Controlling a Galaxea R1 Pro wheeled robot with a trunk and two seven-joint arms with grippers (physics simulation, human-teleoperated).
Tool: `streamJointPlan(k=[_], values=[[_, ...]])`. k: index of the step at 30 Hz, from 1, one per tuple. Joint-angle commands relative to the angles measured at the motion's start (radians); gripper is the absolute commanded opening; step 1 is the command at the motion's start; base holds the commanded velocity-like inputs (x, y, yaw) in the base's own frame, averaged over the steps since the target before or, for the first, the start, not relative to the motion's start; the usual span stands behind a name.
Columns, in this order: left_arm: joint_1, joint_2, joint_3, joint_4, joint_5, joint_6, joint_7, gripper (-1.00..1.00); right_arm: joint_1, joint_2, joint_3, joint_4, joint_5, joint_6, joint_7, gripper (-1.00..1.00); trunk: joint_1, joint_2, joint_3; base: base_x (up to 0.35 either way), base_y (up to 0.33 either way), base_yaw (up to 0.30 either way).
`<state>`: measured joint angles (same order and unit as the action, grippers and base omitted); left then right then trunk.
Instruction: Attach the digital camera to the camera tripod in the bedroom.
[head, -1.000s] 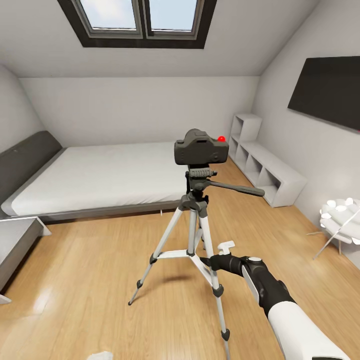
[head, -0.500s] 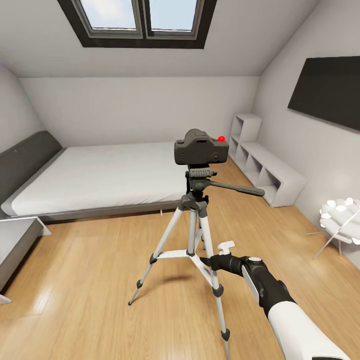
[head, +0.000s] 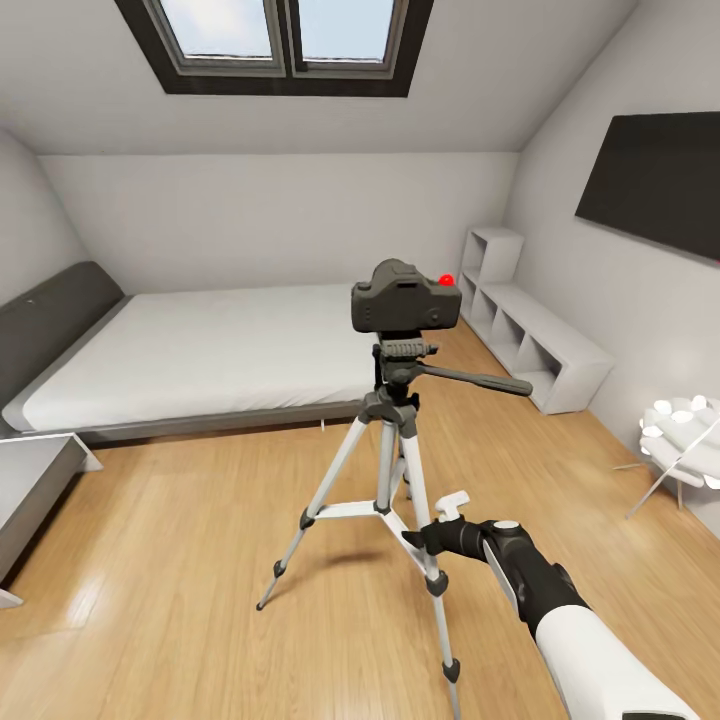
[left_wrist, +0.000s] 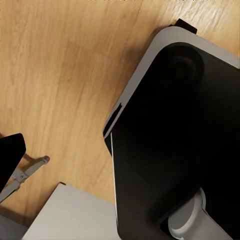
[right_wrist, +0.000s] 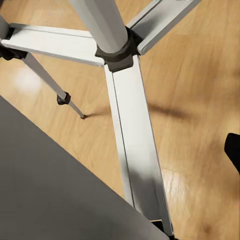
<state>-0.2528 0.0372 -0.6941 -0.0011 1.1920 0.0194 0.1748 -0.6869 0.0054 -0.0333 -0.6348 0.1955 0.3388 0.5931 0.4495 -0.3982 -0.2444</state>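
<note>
The small black digital camera (head: 405, 300), red button on top, sits on the head of the camera tripod (head: 390, 410), which stands on the wood floor of the bedroom in front of the bed. The tripod's long pan handle (head: 480, 380) points right. My right gripper (head: 437, 520) hangs low beside the tripod's near leg, open and holding nothing. The right wrist view looks closely at the tripod's silver brace and centre collar (right_wrist: 120, 52). In the left wrist view one dark fingertip (left_wrist: 10, 155) of the left gripper sits at the frame's edge over the floor, with nothing held.
The grey-framed white bed (head: 200, 350) lies behind the tripod. A white cube shelf (head: 530, 340) and a black TV (head: 655, 180) line the right wall. A white chair (head: 680, 430) stands at far right, a grey furniture edge (head: 30, 480) at left. My dark base (left_wrist: 175, 140) is below.
My right gripper has dropped slightly and edged toward the tripod's near leg. The camera stays on the tripod head.
</note>
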Motion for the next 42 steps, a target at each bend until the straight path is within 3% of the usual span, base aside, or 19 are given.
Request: streamJointPlan(k=[1, 14, 27, 42], values=[[-0.001, 0.000, -0.008, 0.000, 0.007, 0.000, 0.003, 1.00, -0.001, 0.001, -0.004, -0.002, 0.008, 0.004, 0.007, 1.00, 0.001, -0.002, -0.002, 0.000, 0.000, 0.000], [0.000, -0.011, -0.008, 0.000, 0.008, -0.062, 0.003, 1.00, 0.000, 0.001, -0.004, -0.001, 0.009, 0.002, 0.006, 1.00, 0.001, -0.002, -0.002, -0.144, -0.053, 0.000], [0.000, -0.013, -0.008, 0.001, 0.009, -0.070, 0.005, 1.00, 0.000, -0.001, -0.004, -0.001, 0.020, 0.002, 0.006, 1.00, 0.001, -0.002, -0.002, -0.300, -0.086, 0.000], [0.000, -0.013, -0.008, 0.000, 0.008, -0.070, 0.004, 1.00, 0.000, -0.001, -0.005, -0.001, 0.037, 0.000, 0.005, 1.00, 0.001, -0.002, -0.002, -0.053, -0.012, 0.000]])
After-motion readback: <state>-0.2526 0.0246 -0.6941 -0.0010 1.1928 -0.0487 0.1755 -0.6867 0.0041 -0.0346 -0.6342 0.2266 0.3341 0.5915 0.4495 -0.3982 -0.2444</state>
